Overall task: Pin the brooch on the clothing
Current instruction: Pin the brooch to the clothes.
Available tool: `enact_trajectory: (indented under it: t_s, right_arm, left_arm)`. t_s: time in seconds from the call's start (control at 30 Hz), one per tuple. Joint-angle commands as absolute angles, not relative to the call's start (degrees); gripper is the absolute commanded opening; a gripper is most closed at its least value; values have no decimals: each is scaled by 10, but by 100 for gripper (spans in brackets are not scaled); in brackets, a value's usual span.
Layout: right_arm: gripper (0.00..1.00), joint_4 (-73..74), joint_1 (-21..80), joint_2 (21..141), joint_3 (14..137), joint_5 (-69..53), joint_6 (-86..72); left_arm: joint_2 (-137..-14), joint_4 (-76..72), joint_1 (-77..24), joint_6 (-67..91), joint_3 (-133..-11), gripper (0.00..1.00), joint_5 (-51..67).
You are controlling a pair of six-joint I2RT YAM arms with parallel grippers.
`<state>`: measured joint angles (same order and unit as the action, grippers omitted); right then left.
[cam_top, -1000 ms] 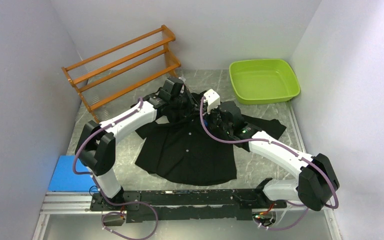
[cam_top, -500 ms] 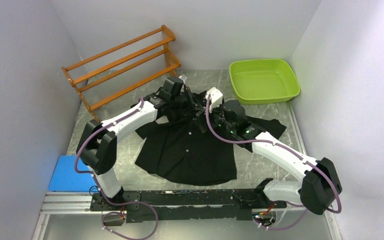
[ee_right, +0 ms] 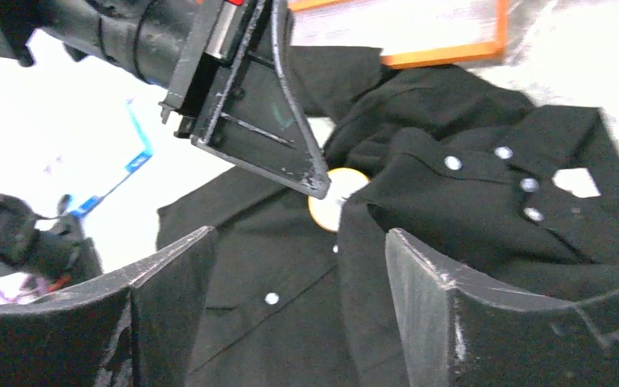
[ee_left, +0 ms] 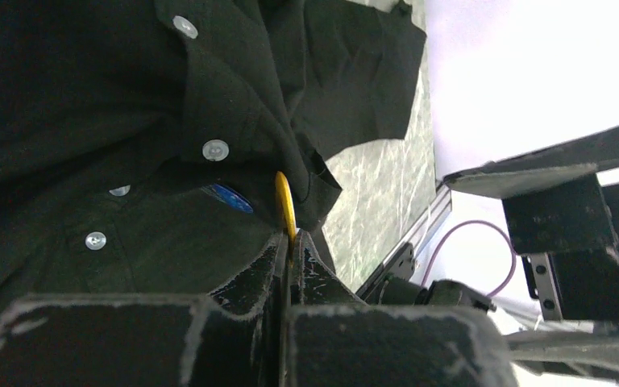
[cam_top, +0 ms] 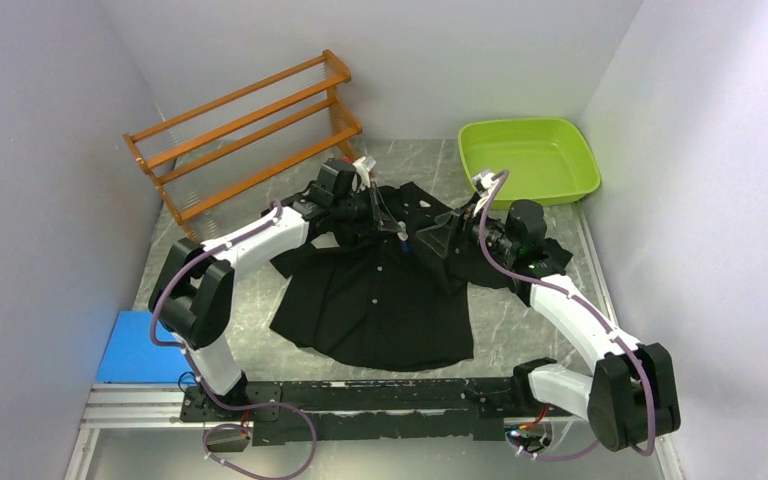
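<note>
Noted: left gripper (ee_left: 290, 242) was clenched on the yellow brooch (ee_left: 284, 203), at its tips beside the buttoned front of the black shirt (cam_top: 380, 310); right gripper (ee_right: 298, 266) stood released close by, over the counter (cam_top: 520, 330).

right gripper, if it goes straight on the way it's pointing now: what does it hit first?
Most likely the raised front fold of the shirt, straight ahead of the open right gripper. Just past it is the yellow brooch, pinched in the left gripper. Depth is unclear, so that order is a guess.

Bright even light; blown-out backgrounds, blurry foreground in both wrist views.
</note>
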<state>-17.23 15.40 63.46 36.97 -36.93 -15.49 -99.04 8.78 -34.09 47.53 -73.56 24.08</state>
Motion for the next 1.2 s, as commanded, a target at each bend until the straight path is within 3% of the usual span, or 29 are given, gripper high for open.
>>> enact_trajectory:
  t_s: [0.0,0.07,0.27,0.6,1.17]
  right_arm:
    - [73,-273,139,653,355,-485,-200]
    - [65,-274,136,658,352,-492,-192]
    - [63,-262,134,673,358,-469,-166]
    - [48,-270,135,728,393,-510,-169]
    - [18,-29,169,774,492,-392,-98]
  left_arm:
    - [-943,17,-340,435,-720,3,308]
    - [-934,7,-340,434,-716,2,317]
    - [-903,4,-340,430,-709,2,325]
    - [-890,-12,-340,442,-708,3,338]
    - [-889,-30,-340,459,-722,3,389]
